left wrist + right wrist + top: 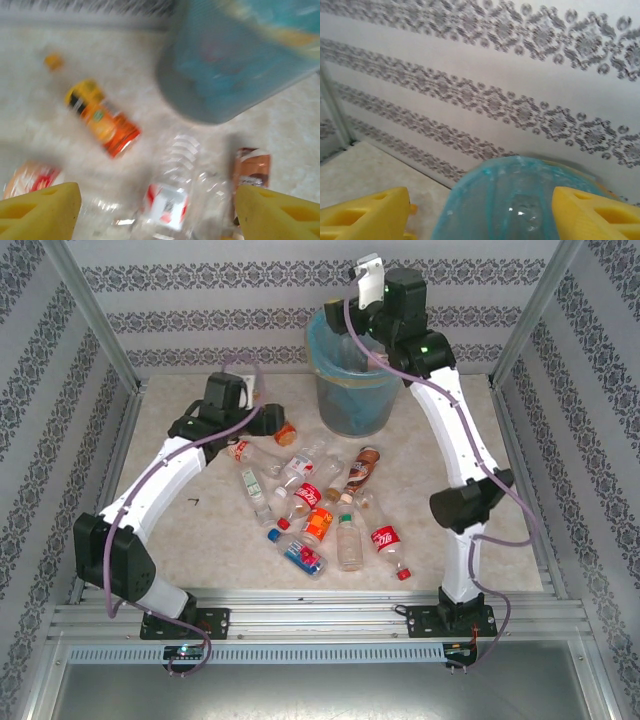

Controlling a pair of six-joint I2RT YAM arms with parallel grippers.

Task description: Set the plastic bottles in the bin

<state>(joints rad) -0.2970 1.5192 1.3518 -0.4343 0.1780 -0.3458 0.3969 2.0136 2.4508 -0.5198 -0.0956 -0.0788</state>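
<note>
A round grey mesh bin lined with a light blue plastic bag [355, 405] is the landmark. Small clear plastic bottles with coloured labels and caps [309, 495] lie scattered just in front of the bin. The left gripper [157, 195] hangs over the bottles nearest the bin, its yellow fingers spread wide and holding nothing. The right gripper [480, 197] hovers above the bin's rim, also wide apart and empty.

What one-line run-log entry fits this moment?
left end effector: open, above bottles | right end effector: open, over bin
</note>
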